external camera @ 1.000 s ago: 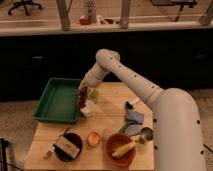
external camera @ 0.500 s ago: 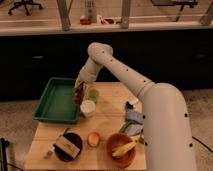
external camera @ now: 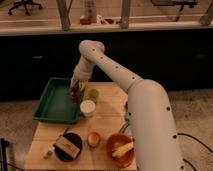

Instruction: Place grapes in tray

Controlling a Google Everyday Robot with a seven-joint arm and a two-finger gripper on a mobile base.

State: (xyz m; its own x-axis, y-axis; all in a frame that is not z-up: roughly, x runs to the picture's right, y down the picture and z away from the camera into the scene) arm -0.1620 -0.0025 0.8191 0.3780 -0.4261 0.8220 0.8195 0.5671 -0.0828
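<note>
The green tray (external camera: 50, 107) lies on the left part of the wooden table (external camera: 107, 125). My gripper (external camera: 75, 91) hangs over the tray's right edge at the end of the white arm, which reaches in from the right. It is shut on the grapes (external camera: 75, 96), a small dark reddish cluster under the fingertips, held just above the tray's right side. The tray's floor looks bare.
A white cup (external camera: 87, 108) and a green cup-like object (external camera: 93, 95) stand just right of the tray. A yellow-red fruit (external camera: 93, 138), a dark bowl (external camera: 67, 146) holding an object and an orange bowl (external camera: 120, 149) with a banana lie near the front edge.
The gripper with the grapes has moved left from above the white cup to over the tray's right edge.
</note>
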